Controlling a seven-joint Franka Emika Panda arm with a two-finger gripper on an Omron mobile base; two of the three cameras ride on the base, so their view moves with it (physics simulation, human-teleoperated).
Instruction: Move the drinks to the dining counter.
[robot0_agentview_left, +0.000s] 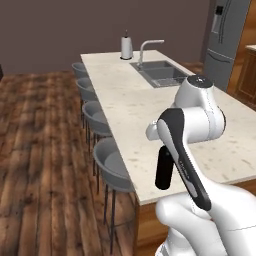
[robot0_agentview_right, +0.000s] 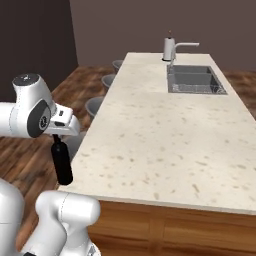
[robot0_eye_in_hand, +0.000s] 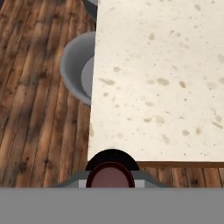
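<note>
My gripper is shut on the neck of the tall black wine bottle, which hangs upright below my hand. The bottle is at the near left corner of the dining counter, with its base about level with the beige speckled top. In the hand view I look straight down on the bottle's dark-red round top, just off the counter's near edge. Whether the bottle touches the counter cannot be told.
Grey round stools line the counter's left side, one right beside the corner. A steel sink, a curved faucet and a white dispenser sit at the far end. A steel fridge stands at the back right.
</note>
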